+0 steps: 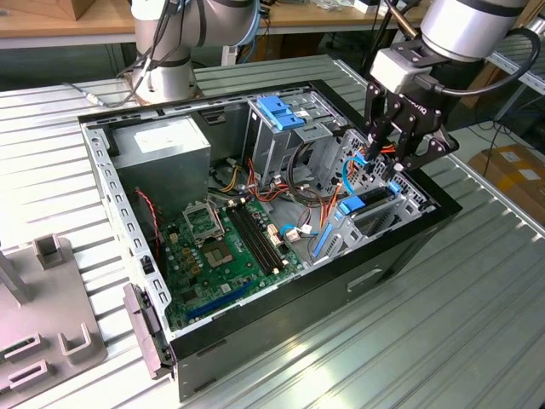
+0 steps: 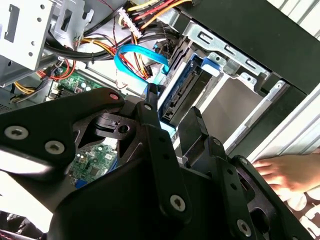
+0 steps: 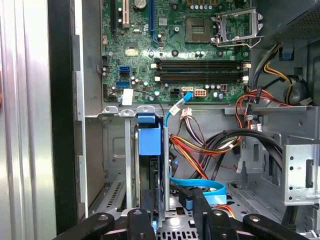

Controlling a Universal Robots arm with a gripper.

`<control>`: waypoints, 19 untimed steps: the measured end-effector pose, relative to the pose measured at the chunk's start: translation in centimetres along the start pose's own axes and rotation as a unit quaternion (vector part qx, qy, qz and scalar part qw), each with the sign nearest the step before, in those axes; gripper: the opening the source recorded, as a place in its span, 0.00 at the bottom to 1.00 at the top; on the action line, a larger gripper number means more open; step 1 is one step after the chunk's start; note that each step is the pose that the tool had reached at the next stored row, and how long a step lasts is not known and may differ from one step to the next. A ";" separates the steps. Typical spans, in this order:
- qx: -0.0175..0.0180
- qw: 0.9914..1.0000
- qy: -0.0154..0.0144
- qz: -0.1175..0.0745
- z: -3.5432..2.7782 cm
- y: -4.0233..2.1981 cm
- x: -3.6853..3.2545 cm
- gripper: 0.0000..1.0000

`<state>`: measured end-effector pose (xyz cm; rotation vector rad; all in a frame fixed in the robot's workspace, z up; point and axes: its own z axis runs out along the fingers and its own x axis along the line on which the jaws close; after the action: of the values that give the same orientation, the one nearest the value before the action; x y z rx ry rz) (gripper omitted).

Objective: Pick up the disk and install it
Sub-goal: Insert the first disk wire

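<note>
Your claw (image 3: 170, 205) sits spread apart astride the disk (image 3: 150, 140), which stands on edge in the bay (image 3: 112, 150) at a corner of the computer case (image 1: 366, 281), so mind the loose blue cable (image 3: 200, 185) just beside it, which could snag the claw or get pinched against the disk.

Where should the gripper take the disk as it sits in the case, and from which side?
Probably by the exposed, blue-trimmed top edge of the disk, pinched across its thin width, coming down through the open side of the case. It stands on edge in a narrow metal bay, so its broad faces are walled in.
</note>
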<state>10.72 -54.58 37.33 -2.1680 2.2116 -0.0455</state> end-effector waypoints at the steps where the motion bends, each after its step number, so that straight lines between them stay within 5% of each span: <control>1: 0.000 1.000 0.000 0.000 0.26 0.01 -0.10 0.45; 5: 0.000 1.000 0.000 0.000 0.85 0.04 -0.19 0.45; 19: 0.000 1.000 0.000 0.000 0.94 0.05 -0.19 0.43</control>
<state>10.73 -54.37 36.40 -2.1682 2.2115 -0.0454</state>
